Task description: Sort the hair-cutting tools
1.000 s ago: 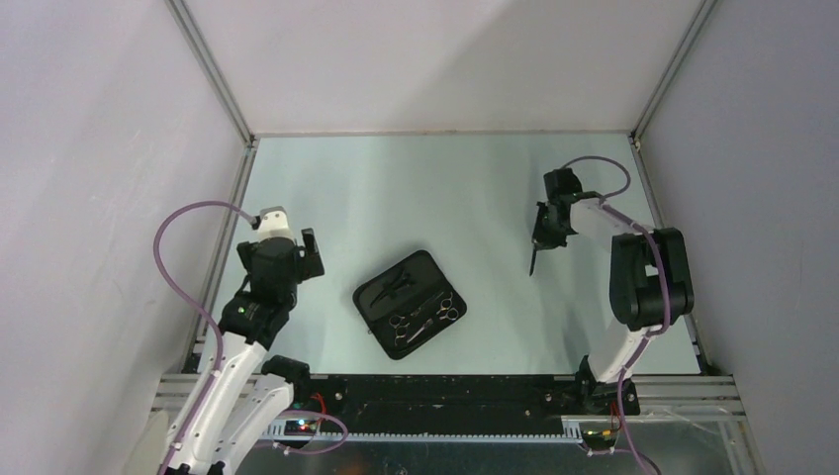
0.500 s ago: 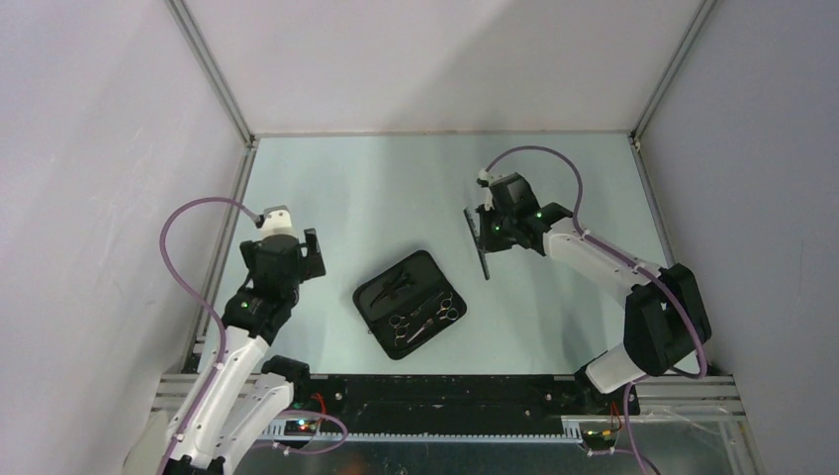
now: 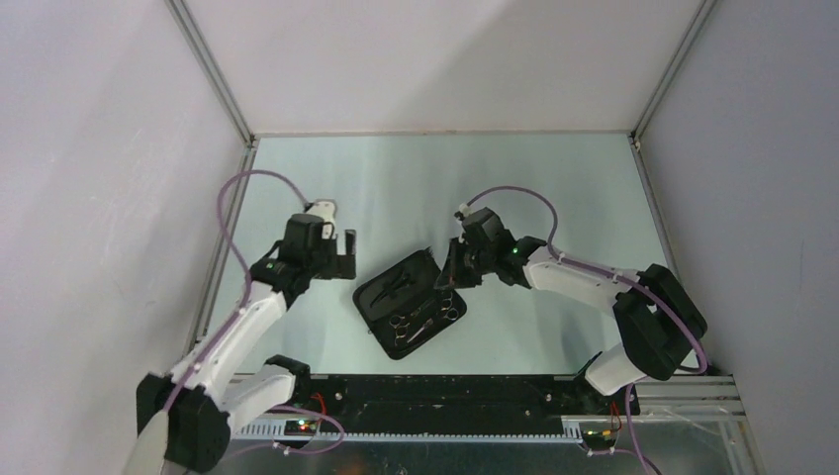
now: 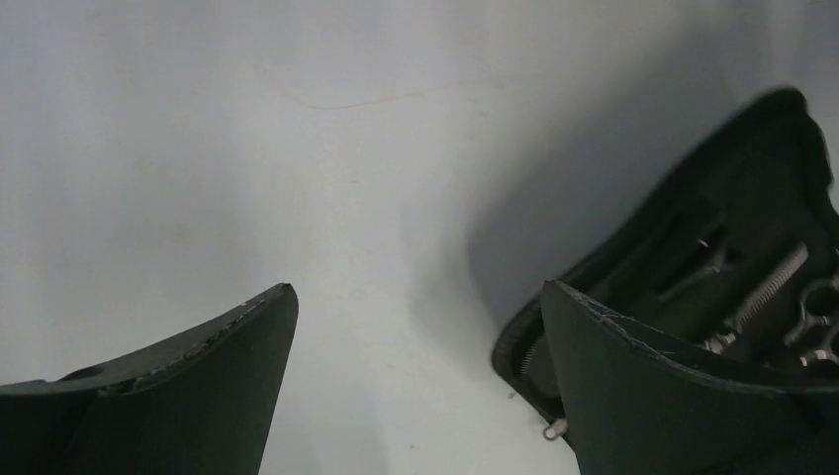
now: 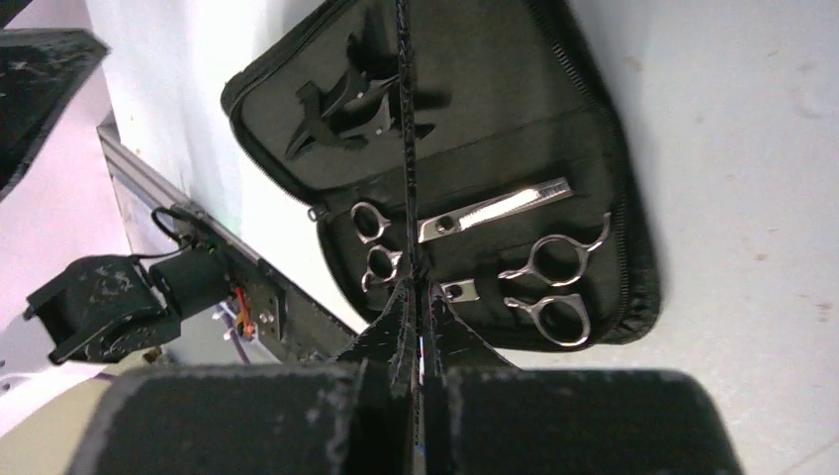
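- The comb (image 5: 404, 148), clamped in the closed right gripper (image 5: 416, 297), has been carried leftward to above the open case (image 3: 368, 300).
- The left gripper (image 3: 343, 257), jaws apart, has been brought nearer the case.
- The scissors (image 3: 425, 322) are left inside it.

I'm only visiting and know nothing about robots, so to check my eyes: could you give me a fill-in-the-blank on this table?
The right gripper is shut on a thin black ____. The open black zip case holds ____ pairs of silver scissors. The left gripper is ____ and holds nothing.
Missing words: comb; two; open.
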Motion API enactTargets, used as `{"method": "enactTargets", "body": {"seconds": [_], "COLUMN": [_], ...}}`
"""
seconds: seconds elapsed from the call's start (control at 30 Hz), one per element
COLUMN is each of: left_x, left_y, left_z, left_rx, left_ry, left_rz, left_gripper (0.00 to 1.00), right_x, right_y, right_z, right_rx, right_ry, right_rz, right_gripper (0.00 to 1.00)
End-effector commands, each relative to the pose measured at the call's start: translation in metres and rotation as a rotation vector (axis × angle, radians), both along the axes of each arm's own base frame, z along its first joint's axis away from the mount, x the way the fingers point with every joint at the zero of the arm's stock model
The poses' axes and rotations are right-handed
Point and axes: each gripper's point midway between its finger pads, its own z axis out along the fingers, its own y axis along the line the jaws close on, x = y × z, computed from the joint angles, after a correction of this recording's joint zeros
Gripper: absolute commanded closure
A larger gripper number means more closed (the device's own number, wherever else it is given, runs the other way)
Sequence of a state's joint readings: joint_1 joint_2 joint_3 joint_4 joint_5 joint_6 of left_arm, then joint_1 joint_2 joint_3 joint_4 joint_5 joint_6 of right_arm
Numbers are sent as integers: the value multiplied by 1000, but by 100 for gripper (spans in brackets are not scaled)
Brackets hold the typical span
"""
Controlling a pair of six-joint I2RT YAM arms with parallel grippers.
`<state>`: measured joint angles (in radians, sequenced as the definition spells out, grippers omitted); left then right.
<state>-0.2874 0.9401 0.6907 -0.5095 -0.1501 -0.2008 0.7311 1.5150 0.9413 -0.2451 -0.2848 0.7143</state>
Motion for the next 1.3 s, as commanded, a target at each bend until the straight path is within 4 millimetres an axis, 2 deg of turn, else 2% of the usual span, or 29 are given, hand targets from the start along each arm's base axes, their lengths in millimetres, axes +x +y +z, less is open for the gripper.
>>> {"method": "enactTargets", "body": {"seconds": [0.0, 0.17, 0.3, 0.43, 0.63, 0.77, 0.87, 1.0, 1.03, 1.07, 1.17, 1.23, 1.27], "left_x": [8, 21, 34, 35, 42, 48, 51, 54, 53, 54, 56, 59, 63], "left_y": [-64, -108, -125, -146, -175, -187, -192, -199, -201, -203, -205, -204, -200], "left_z": [11, -7, -23, -36, -38, -48, -57, -58, -57, -57, -53, -47, -47], "left_rx": [-36, -7, 4, -56, -163, -197, -201, -220, -225, -227, -242, -246, -234], "left_ry": [46, 173, 259, 340, 362, 409, 437, 437, 438, 435, 424, 401, 386], "left_rz": [-322, -499, -565, -623, -683, -681, -677, -686, -686, -687, -671, -638, -610], "left_gripper": [0, 4, 10, 17, 26, 30, 37, 53, 62, 67, 89, 98, 99], "right_x": [-4, -11, -14, -13, -12, -11, -11, -11, -11, -10, -9, -8, -8], "right_y": [19, 15, 9, 3, -6, -10, -11, -12, -13, -12, -12, -12, -12], "right_z": [8, 6, 6, 9, 7, 6, 6, 4, 5, 5, 5, 5, 5], "right_rx": [88, 93, 88, 70, 55, 53, 49, 45, 45, 47, 52, 52, 53], "right_ry": [7, 2, -15, -42, -49, -50, -48, -46, -48, -50, -49, -46, -47], "right_rz": [1, -1, -8, -12, -22, -27, -30, -31, -34, -35, -37, -41, -42], "right_gripper": [100, 100, 100, 100, 100, 100, 100, 100, 100, 100, 100, 100, 100]}}
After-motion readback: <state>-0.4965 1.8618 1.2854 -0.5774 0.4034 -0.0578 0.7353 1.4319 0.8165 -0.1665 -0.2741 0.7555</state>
